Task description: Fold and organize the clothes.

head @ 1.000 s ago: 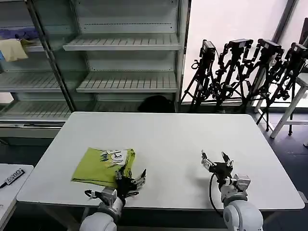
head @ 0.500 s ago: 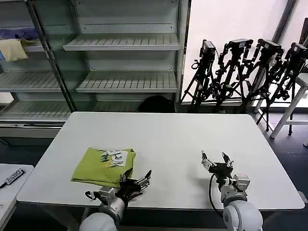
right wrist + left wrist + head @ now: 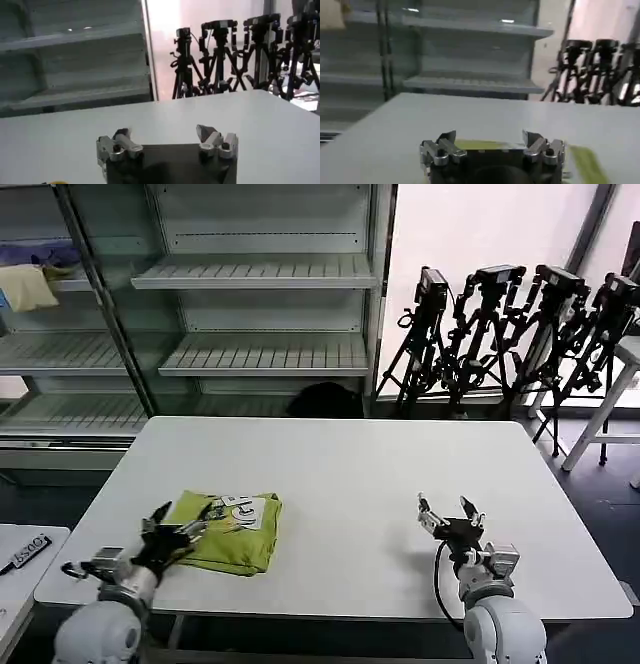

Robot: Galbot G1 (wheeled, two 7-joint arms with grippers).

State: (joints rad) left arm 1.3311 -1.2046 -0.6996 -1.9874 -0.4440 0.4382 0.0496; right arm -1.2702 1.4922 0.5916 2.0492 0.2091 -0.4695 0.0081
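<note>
Left gripper (image 3: pixel 172 521), fingers spread, has swung from the T-shirt's front right corner to its left edge, near the table's (image 3: pixel 350 474) front left corner. Folded, the lime T-shirt (image 3: pixel 225 536) lies where it lay. Right gripper (image 3: pixel 448 516) stays parked and open over bare tabletop. Shelving (image 3: pixel 255 274) and tripods (image 3: pixel 500 334) stand behind.

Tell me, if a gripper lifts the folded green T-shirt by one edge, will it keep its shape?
Probably not. The T-shirt looks like soft thin cloth in loose layers, so it would likely droop and unfold. It seems light, so a push may slide or bunch it on the smooth table.
</note>
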